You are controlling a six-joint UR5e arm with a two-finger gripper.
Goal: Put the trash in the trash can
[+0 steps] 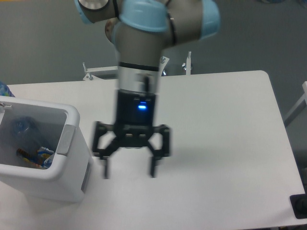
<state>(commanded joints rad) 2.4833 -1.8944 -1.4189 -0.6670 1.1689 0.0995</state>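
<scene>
The white trash can (72, 143) stands at the left edge of the table. Inside it lies the trash: a crushed clear plastic bottle (23, 127) and a colourful bluish piece (41, 155) near the bottom. My gripper (128, 171) hangs over the table to the right of the can, fingers spread wide and pointing down, open, with nothing between them. Its outline is blurred by motion.
The white table (225, 124) stretches to the right, ending in a rounded corner at the far right. A dark block (299, 206) sits off the front right corner. Metal brackets (187, 64) stand behind the table's back edge.
</scene>
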